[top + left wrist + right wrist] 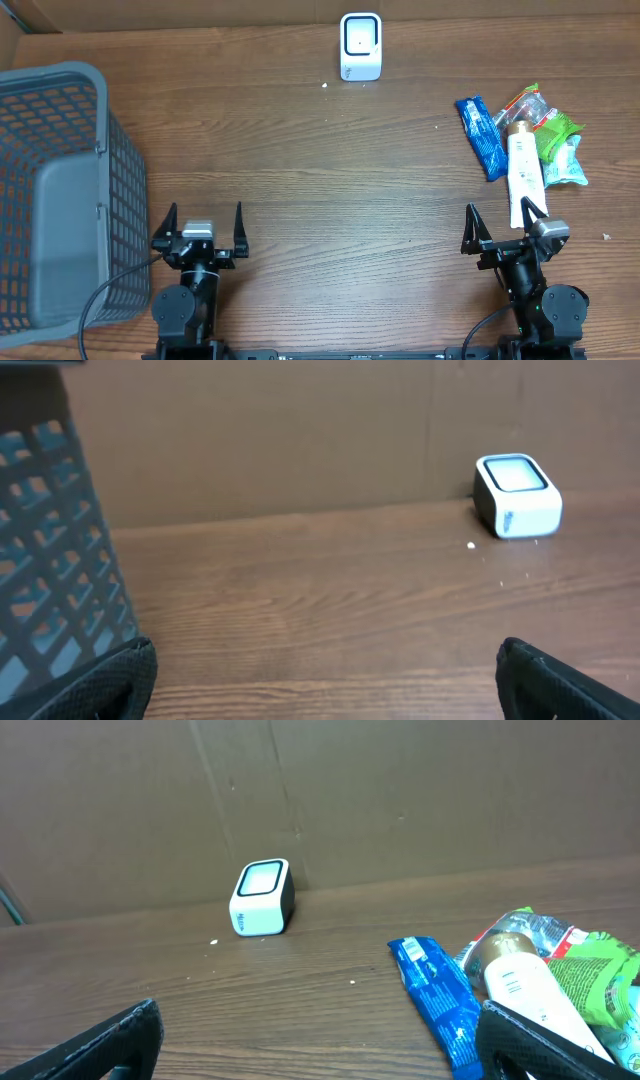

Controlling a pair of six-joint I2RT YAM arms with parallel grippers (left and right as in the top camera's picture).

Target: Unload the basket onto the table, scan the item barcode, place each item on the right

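- Both black grippers sit at the bottom edge: left gripper (204,213) and right gripper (500,210), jaws spread wide, holding nothing.
- Small white box-shaped barcode scanner (360,46) stands at top centre.
- Cream plastic bottle (524,165), blue foil wrapper (482,135) and green packet (557,133) lie piled at right, just beside the right gripper.
- Grey plastic mesh basket (122,190) fills the left edge.

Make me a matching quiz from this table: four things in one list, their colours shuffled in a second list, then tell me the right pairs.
Things:
1. basket
2. barcode scanner
3. snack wrapper
4. pouch

Colours:
A. green
B. grey
C. blue
D. white

Pairs: 1-B, 2-D, 3-C, 4-A.
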